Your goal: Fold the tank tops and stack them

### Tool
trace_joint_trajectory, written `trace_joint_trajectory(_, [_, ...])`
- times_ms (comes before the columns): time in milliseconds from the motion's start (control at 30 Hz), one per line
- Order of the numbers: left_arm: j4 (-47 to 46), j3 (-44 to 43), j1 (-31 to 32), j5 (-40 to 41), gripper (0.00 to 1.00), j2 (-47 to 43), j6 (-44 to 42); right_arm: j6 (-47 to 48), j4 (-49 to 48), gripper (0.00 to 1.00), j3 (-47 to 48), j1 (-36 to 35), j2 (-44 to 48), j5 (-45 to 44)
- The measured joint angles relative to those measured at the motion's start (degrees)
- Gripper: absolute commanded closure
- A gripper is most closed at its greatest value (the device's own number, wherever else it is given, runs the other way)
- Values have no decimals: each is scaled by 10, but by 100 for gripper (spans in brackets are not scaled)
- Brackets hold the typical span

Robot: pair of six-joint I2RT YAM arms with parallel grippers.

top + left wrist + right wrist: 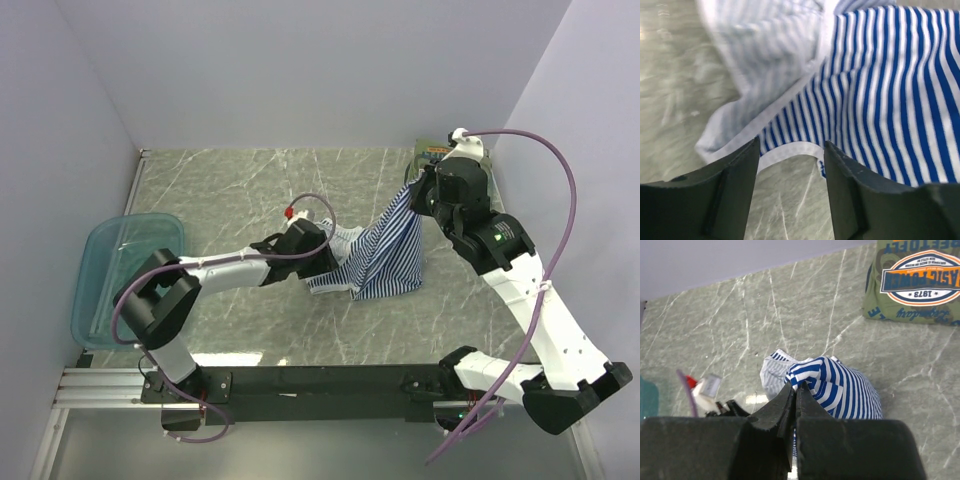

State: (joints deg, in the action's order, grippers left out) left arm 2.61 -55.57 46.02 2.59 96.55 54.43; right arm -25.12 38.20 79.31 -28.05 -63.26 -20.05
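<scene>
Nearest to view are the 2 dark fingers of the left gripper (791,165). They are spread apart, low over the grey-green marbled table (230,190), with bare table showing between them. The white-trimmed edge of the navy-and-white striped cloth tank top (880,100) curves just past their tips, and they grasp nothing.

The right gripper (796,389) is clenched on a pinch of that striped top. It holds the pinch up towards the far right corner, so the cloth hangs in a slanted tent down to a crumpled heap near the middle of the table, right of centre. The olive-green cloth tank top with the oval printed graphic (915,285) lies folded flat in the far right corner, close beyond the raised gripper. A translucent teal plastic tub (85,290) sits at the left edge, well clear of both.

To my eye the striped top is far from folded. It is bunched, with its pale inner side showing on the left. The right pinch looks small, so a firm pull could slide the cloth out. The left jaws might close on only 1 layer or miss the edge, which would twist the top. A swing to the right could drag the hanging cloth over the olive top and rumple it.
</scene>
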Motion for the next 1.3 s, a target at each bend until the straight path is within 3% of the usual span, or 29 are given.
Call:
trace_joint_trajectory(233, [45, 54, 14, 85, 39, -55, 46, 6, -1, 100, -10, 9, 5, -3])
trace_joint_trajectory(533, [60, 64, 38, 115, 41, -26, 72, 6, -3, 100, -33, 14, 16, -2])
trace_joint_trajectory(567, [57, 58, 39, 120, 45, -17, 73, 6, -5, 100, -35, 14, 17, -2])
trace_joint_trajectory(600, [54, 49, 40, 124, 60, -7, 73, 6, -4, 100, -36, 15, 18, -1])
trace_joint_trajectory(667, [55, 28, 40, 132, 75, 17, 70, 6, -4, 100, -36, 15, 21, 0])
trace_joint_trajectory(700, [56, 16, 39, 140, 92, 29, 70, 6, -4, 100, -36, 15, 22, 1])
trace_joint_trajectory(733, [60, 5, 39, 146, 99, 36, 69, 6, -3, 100, -36, 15, 24, 2])
trace_joint_trajectory(867, [111, -8, 37, 184, 99, 29, 60, 6, 4, 100, -36, 15, 36, 16])
trace_joint_trajectory(967, [186, -21, 32, 226, 99, -37, 49, 7, 9, 100, -37, 16, 52, 38])
trace_joint_trajectory(1067, [254, -66, 27, 277, 100, -158, 33, 8, 12, 100, -47, 16, 81, 78])
trace_joint_trajectory(1200, [295, -190, 24, 336, 99, -330, -9, 8, 16, 100, -67, 16, 134, 137])
trace_joint_trajectory(1300, [303, -280, 24, 374, 99, -408, -52, 6, 12, 100, -83, 11, 170, 184])
